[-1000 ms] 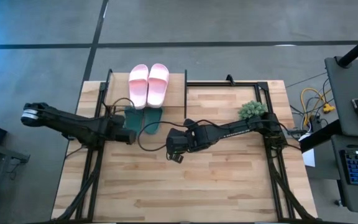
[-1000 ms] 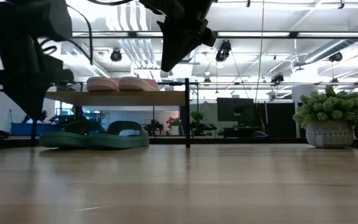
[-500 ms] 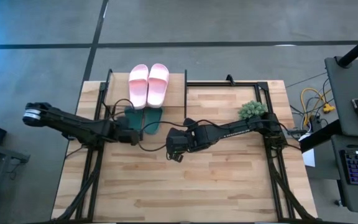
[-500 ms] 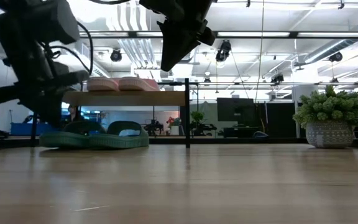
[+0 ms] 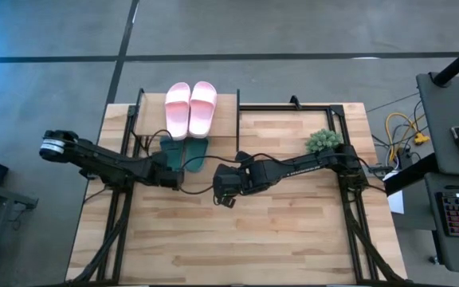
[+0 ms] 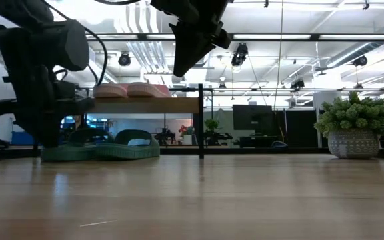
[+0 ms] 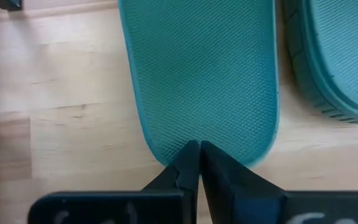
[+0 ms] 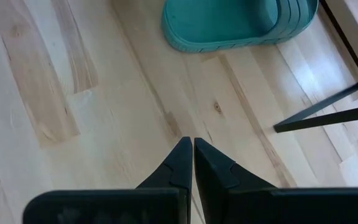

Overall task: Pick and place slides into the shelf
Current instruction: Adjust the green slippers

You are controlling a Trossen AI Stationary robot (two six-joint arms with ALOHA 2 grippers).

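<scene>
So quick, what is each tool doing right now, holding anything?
Left tool: closed, empty, tips at the heel of a green slide.
Right tool: closed, empty, above the bare table.

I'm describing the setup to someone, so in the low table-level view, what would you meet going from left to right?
Left gripper low by the green slides → shelf carrying the pink slides → right gripper hanging above the table → potted plant.
</scene>
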